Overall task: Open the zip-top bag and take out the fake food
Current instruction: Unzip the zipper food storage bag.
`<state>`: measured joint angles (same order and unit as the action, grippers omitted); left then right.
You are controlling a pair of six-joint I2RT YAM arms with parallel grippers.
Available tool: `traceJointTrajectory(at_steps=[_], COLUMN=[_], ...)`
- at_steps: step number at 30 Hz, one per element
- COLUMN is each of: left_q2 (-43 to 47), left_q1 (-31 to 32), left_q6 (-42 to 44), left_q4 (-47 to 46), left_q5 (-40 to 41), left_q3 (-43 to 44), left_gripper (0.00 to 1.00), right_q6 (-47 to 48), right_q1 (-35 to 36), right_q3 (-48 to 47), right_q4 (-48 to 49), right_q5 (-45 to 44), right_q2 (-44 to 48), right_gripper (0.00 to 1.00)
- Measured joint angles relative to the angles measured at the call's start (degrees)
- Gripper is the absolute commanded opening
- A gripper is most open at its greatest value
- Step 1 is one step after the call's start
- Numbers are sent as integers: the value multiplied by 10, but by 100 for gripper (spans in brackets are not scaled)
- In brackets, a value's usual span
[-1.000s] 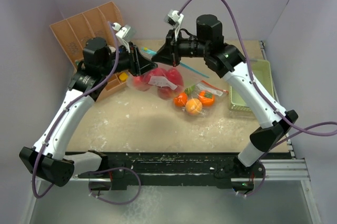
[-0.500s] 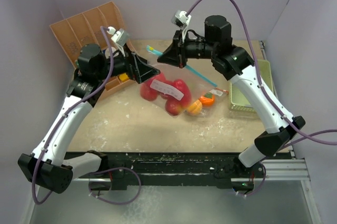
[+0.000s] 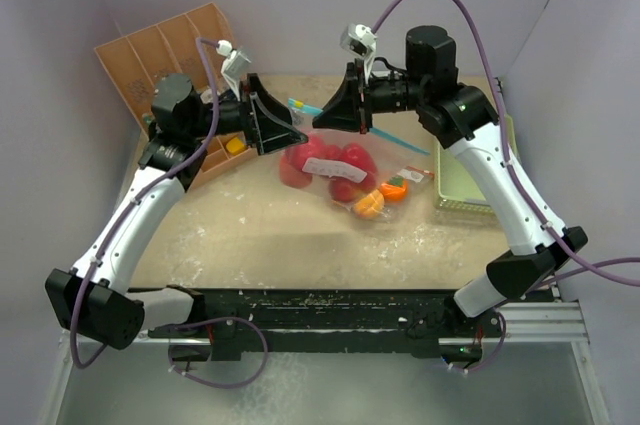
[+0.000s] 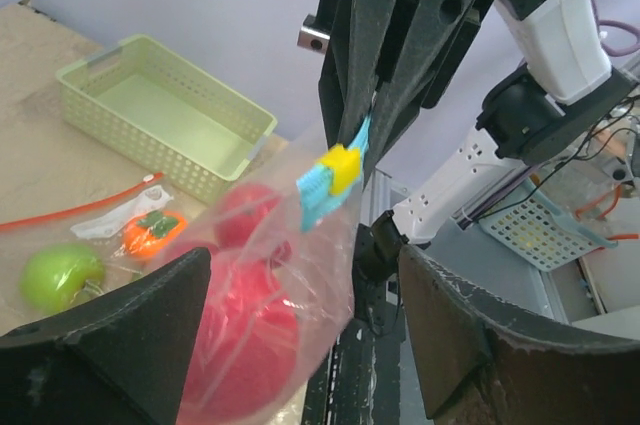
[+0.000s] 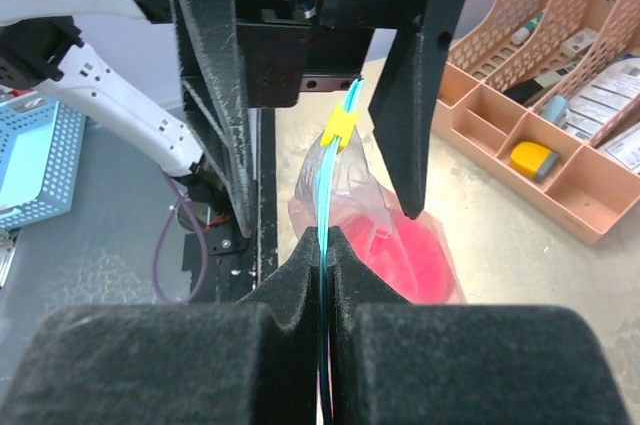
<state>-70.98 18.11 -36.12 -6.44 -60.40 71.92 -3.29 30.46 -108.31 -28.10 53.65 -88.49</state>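
The clear zip-top bag (image 3: 325, 167) hangs over the table by its blue zip strip (image 5: 327, 235), with my right gripper (image 5: 327, 275) shut on the strip. Red fake food (image 3: 300, 160) fills the bag. A yellow slider (image 4: 343, 167) sits on the strip. My left gripper (image 4: 300, 345) is open, its fingers (image 5: 215, 95) standing either side of the slider end without touching it. Orange fruits (image 3: 369, 205) and a green one (image 4: 60, 275) rest on the table by the bag's bottom; I cannot tell whether they are inside it.
A pale green basket (image 4: 170, 115) stands at the table's right edge. An orange divided organizer (image 3: 165, 55) with small items leans at the back left. Purple walls close in behind and on both sides.
My left gripper has opened and let go of the bag. The right gripper has carried the zip strip a little to the right, and the bag now hangs from it alone.
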Motion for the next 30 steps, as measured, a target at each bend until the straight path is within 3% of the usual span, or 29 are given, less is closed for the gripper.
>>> traceJointTrajectory(at_steps=[4, 8, 11, 13, 14, 22, 26, 30], left_q2=[-19, -31, -31, -30, -30, -17, -19, -26], left_q1=[0, 0, 0, 0, 0, 0, 0, 0], left_q6=[-22, -29, -33, -35, -37, -35, -35, -32], left_q4=[-26, -37, -40, -45, -46, -48, -45, -29], left_q5=[-14, -21, -25, -26, -27, -24, -25, -27], left_q3=[17, 34, 39, 39, 39, 36, 36, 36], left_gripper=[68, 52, 28, 3, 0, 0, 0, 0], right_q6=[0, 4, 5, 5, 4, -4, -16, -38], right_q1=[0, 0, 0, 0, 0, 0, 0, 0], right_q3=[-1, -1, -1, -1, -1, 1, 21, 38], right_q4=[-6, -21, -27, -26, -26, -14, 8, 46], right_q5=[17, 31, 33, 33, 33, 33, 33, 28], right_q2=[0, 0, 0, 0, 0, 1, 9, 23], right_gripper=[0, 0, 0, 0, 0, 0, 37, 38])
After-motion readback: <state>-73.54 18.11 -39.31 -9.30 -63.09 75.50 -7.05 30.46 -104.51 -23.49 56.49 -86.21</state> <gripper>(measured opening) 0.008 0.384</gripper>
